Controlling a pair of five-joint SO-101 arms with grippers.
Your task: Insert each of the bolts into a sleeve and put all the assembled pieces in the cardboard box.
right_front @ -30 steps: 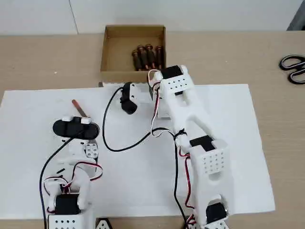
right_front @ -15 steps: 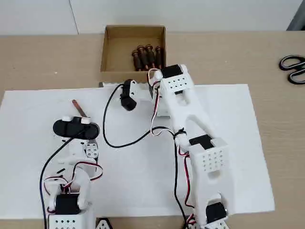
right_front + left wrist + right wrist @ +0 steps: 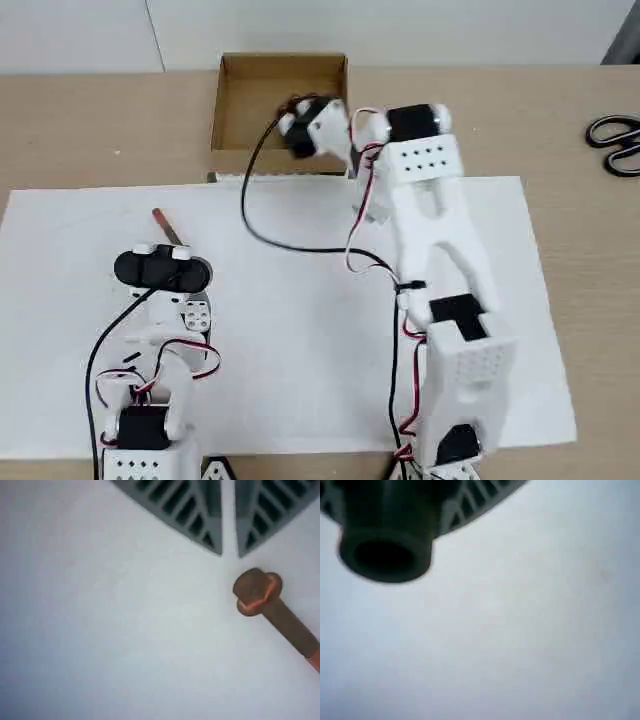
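Note:
A brown hex-head bolt lies on the white paper at the left. My left gripper sits just short of its near end. In the left wrist view the bolt's head lies right past my left gripper, whose jaws stand nearly together with nothing between them. My right gripper hangs over the white paper, shut on a dark hollow sleeve. My right arm hides most of the assembled pieces in the box.
Black scissors lie on the wooden table at the far right. A small grey object rests at the paper's far edge, by the box's front wall. A black cable loops across the paper's middle.
My right arm has swung to the right, its gripper still over the paper. The left arm and the bolt have stayed put.

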